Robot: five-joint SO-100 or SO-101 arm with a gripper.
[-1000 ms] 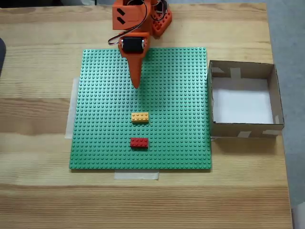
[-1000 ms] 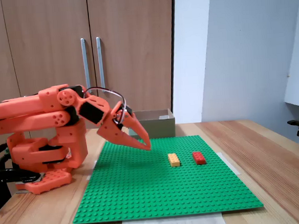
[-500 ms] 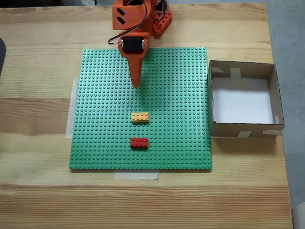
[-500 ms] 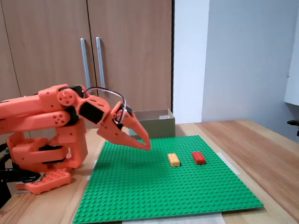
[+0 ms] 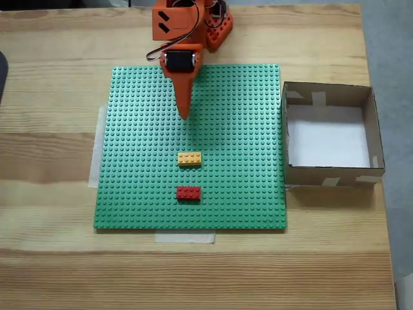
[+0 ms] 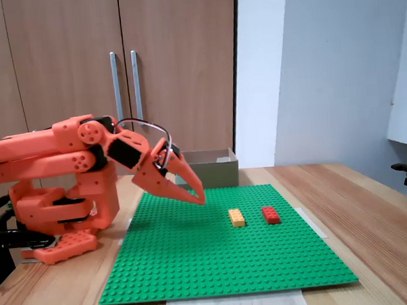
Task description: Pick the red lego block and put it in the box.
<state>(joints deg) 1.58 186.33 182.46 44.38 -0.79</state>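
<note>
An orange arm's gripper (image 5: 184, 115) hangs closed and empty over a green studded baseplate (image 5: 245, 129), fingertips together just above the studs in the side-on fixed view (image 6: 200, 198). That view alone takes in wooden cabinet doors (image 6: 114, 75) and a white wall (image 6: 323, 67); the top-down fixed view alone reveals the box's (image 5: 329, 174) white floor, at 3 o'clock off the plate. Two bricks sit on the plate: one red lego block (image 5: 188, 192), one yellow brick (image 5: 189, 158) at its 12 o'clock. One wooden table (image 5: 51, 258) carries everything.
</note>
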